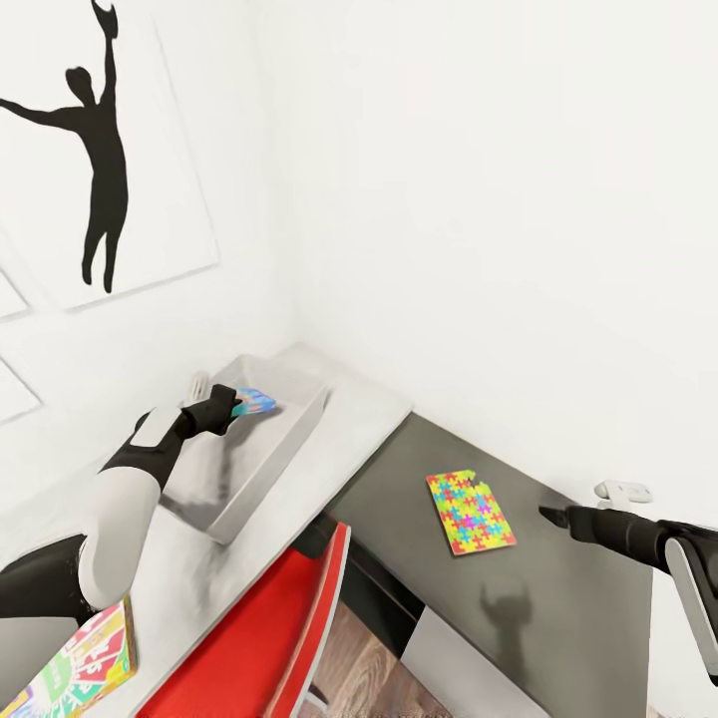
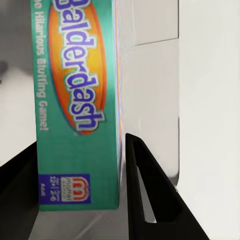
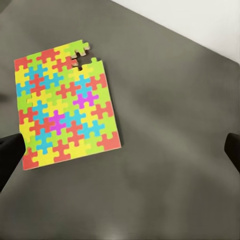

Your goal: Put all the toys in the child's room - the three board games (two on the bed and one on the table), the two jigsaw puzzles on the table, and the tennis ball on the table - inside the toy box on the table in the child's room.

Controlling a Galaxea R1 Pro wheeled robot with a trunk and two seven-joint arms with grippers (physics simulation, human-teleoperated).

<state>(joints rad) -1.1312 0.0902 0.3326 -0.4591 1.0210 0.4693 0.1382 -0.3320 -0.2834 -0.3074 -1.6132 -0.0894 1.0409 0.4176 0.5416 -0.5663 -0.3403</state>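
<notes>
Left gripper [image 1: 237, 407] clamped on Balderdash board game [image 2: 77, 105], held over toy box [image 1: 289, 429] at table's far corner. Right gripper [image 3: 120, 150] fingers apart beside jigsaw puzzle [image 1: 470, 512] mid-table [image 1: 568, 608].

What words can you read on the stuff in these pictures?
"Balderdash": on the green board game box in the left gripper.
"Hilarious Bluffing Game!": down the same box's edge; the first word is cut off.
Small logo and numbers near its corner: "Mattel", "12+", "2-6".
Colourful board game by the left arm: print unreadable.
Jigsaw puzzle: no words.

Open tabletop [image 3: 170, 125] around jigsaw puzzle [image 3: 64, 105]
</notes>
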